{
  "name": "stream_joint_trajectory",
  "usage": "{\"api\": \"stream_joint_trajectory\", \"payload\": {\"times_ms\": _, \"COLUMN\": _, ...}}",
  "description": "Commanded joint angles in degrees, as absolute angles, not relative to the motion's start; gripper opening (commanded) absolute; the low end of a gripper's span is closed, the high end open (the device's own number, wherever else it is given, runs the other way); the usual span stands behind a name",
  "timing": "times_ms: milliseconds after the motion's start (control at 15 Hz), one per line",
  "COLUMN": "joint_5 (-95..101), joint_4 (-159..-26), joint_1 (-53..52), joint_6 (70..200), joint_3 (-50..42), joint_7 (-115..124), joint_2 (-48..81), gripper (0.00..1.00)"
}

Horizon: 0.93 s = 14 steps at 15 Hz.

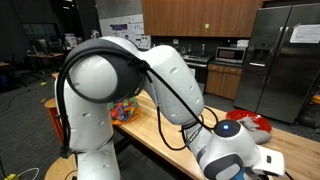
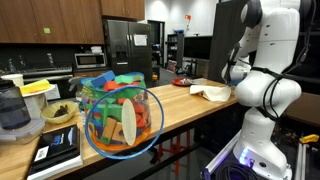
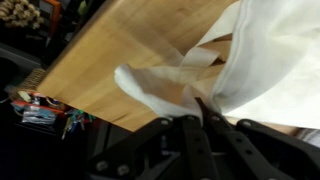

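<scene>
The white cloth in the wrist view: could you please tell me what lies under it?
Around the white cloth the wooden countertop shows, so the cloth lies on that. Anything beneath its folds is covered and cannot be seen.

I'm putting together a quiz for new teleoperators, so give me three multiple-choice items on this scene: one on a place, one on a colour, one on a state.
1. Where does the cloth lie?
A. on the wooden table
B. on the floor
C. in a drawer

2. What colour is the cloth?
A. red
B. white
C. blue

3. How does the gripper stand?
A. wide open, clear of everything
B. shut on a fold of the cloth
C. out of the wrist view

Answers:
1 A: the wrist view shows the cloth spread over the wood grain.
2 B: it is plain white in the wrist view.
3 B: the fingers meet where the cloth bunches at their tips.
</scene>
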State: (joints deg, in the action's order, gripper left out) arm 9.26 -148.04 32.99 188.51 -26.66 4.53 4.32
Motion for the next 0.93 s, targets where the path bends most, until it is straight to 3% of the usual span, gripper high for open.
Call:
{"api": "stream_joint_trajectory", "payload": {"times_ms": 0, "joint_5": 2.62, "joint_4": -144.7, "joint_1": 33.37, "joint_6": 190.45, "joint_3": -29.41, "joint_7": 1.4, "joint_2": 9.85, "gripper": 0.01}}
{"api": "stream_joint_trajectory", "payload": {"times_ms": 333, "joint_5": 3.76, "joint_4": -145.96, "joint_1": 33.27, "joint_6": 187.03, "joint_3": -24.88, "joint_7": 3.24, "joint_2": 6.98, "gripper": 0.01}}
{"api": "stream_joint_trajectory", "payload": {"times_ms": 867, "joint_5": 2.46, "joint_4": -147.61, "joint_1": 33.09, "joint_6": 182.35, "joint_3": -2.01, "joint_7": 1.02, "joint_2": 1.6, "gripper": 0.01}}
